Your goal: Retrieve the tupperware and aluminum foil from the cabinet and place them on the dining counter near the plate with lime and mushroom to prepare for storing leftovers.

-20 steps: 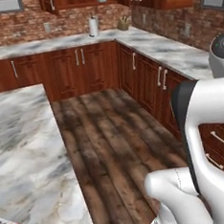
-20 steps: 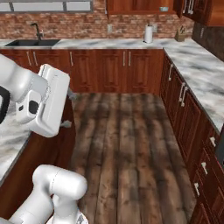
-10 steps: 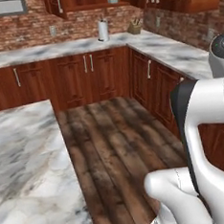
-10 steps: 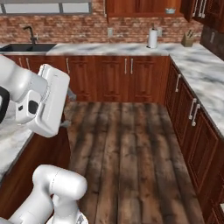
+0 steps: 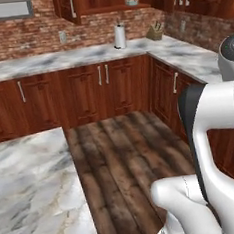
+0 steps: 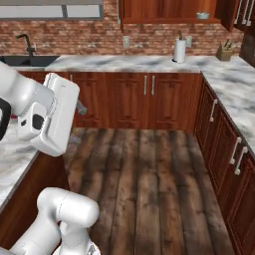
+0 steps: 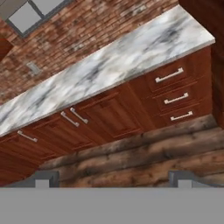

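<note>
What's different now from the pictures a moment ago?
The whole robot drove and turned, so the view swung: the back counter with the paper towel roll looks nearer, and the box on the island slid out of sight. Nothing was grabbed. The hand stayed open and empty.

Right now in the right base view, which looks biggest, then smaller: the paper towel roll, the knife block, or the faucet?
1. Faucet
2. Paper towel roll
3. Knife block

The first two look nearly alike, and their distances from the camera differ, so real sizes stay unsure.
</note>
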